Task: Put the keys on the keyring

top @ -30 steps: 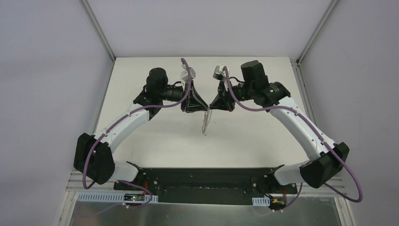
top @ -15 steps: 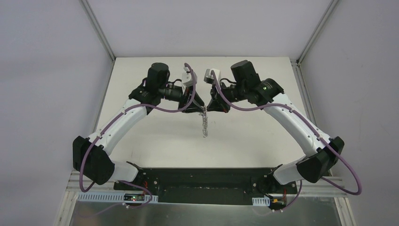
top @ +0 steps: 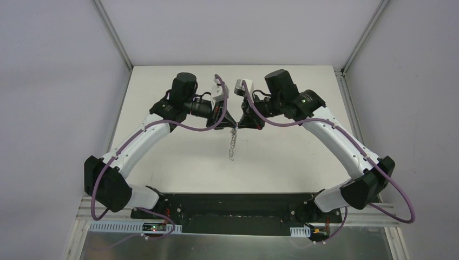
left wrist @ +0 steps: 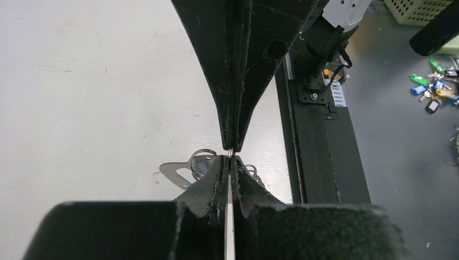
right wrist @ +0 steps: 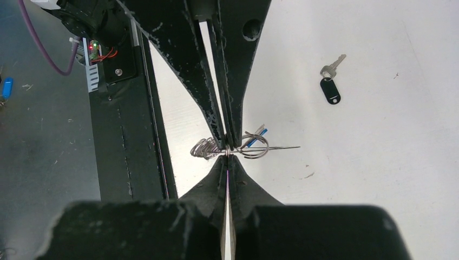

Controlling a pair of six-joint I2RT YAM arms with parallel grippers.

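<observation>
Above the middle of the table, my left gripper [top: 231, 124] and right gripper [top: 238, 124] meet tip to tip. Both are shut on the thin wire of the keyring [top: 232, 144], whose row of metal clips dangles below them. In the left wrist view my left gripper [left wrist: 229, 161] pinches the wire, and a flat silvery key [left wrist: 174, 172] hangs on a ring just left of it. In the right wrist view my right gripper [right wrist: 227, 157] holds the same wire, with clips [right wrist: 204, 148] bunched to the left and a sliver of blue [right wrist: 253, 140] to the right. The black-headed key [right wrist: 329, 86] lies on the table.
The black base rail [left wrist: 319, 135] runs along the table's near edge. Beyond it, on the floor, lie several coloured key tags [left wrist: 435, 92] and a pale basket [left wrist: 422, 8]. Grey walls and metal frame posts [top: 113, 35] enclose the white table [top: 178, 151].
Both wrists turned. The left jaws shut on the wire. The dangling clips swung slightly left.
</observation>
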